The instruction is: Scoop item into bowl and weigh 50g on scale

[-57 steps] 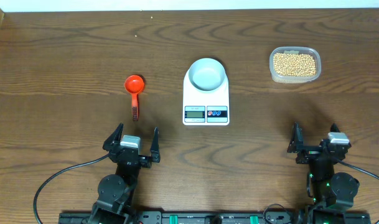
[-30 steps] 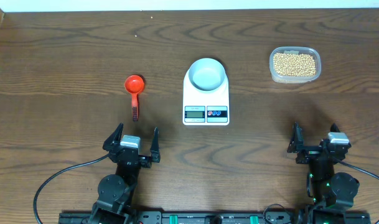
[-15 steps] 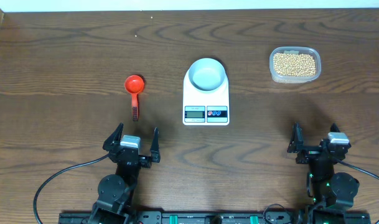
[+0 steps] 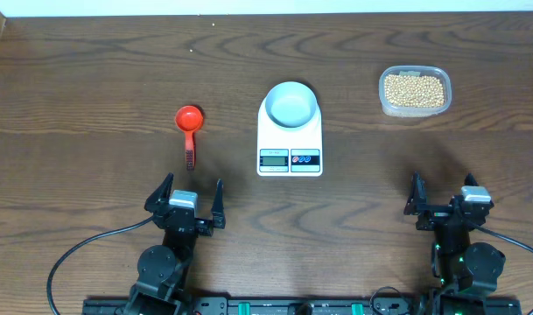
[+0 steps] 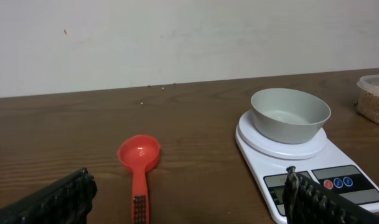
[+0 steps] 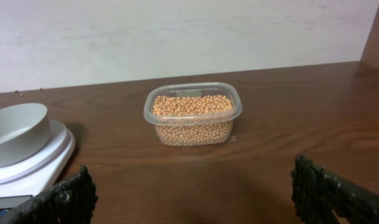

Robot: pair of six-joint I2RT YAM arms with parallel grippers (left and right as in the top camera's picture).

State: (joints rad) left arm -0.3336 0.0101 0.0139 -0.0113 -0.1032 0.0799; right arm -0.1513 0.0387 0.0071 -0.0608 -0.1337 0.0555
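Dark wood-grain surface (image 4: pixel 91 70) carries everything, set out ahead of both arms. On it the red scoop (image 4: pixel 189 129) lies straight in front of the left end effector (image 4: pixel 193 191), its long axis running toward that arm, handle end near and cup end far, so the left arm looks better placed for the pick-up. The beans (image 4: pixel 414 89) fill a clear tub (image 4: pixel 415 113) ahead of the right end effector (image 4: pixel 443 194). The bowl (image 4: pixel 291 107) sits empty on the scale (image 4: pixel 290 140), between scoop and tub. Both end effectors stand wide open, holding nothing.
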